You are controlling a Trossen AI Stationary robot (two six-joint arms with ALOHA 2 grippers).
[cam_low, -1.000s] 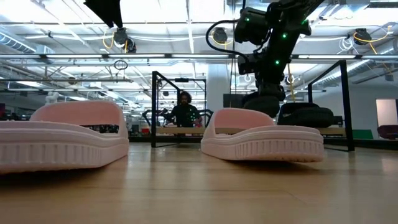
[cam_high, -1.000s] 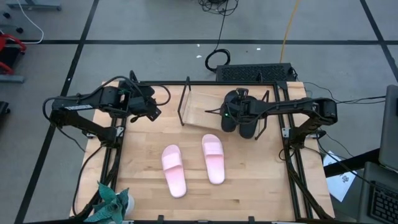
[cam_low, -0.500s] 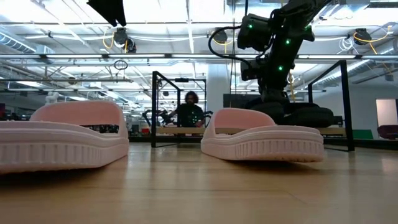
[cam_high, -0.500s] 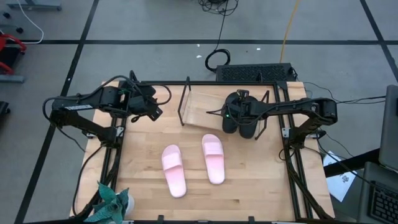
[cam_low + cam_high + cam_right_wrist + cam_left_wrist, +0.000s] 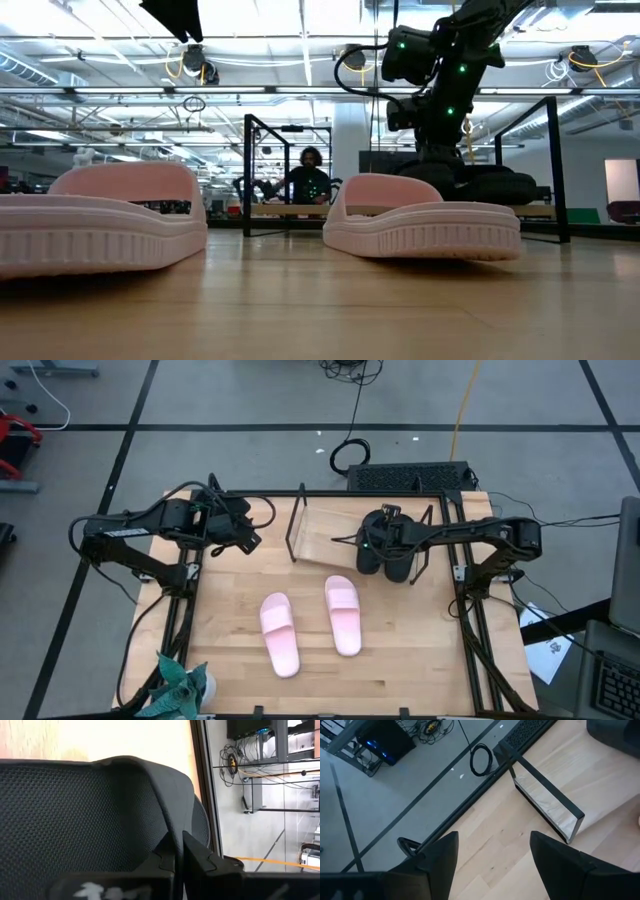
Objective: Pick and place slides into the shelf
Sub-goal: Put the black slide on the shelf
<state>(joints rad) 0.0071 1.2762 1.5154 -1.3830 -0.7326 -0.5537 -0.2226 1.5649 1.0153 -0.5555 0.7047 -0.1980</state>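
Two black slides (image 5: 385, 555) are largely masked by the right gripper (image 5: 381, 538), clamped on one strap, at the shelf's (image 5: 318, 532) right end. Two pink slides (image 5: 342, 614) lie mid-table. The left gripper (image 5: 492, 851) is spread, empty, over bare table left of the shelf

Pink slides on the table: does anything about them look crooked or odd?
Nothing damaged. The two pink slides lie upright on the table, apart, nearly parallel: both are turned slightly the same way. Both are outside the shelf.
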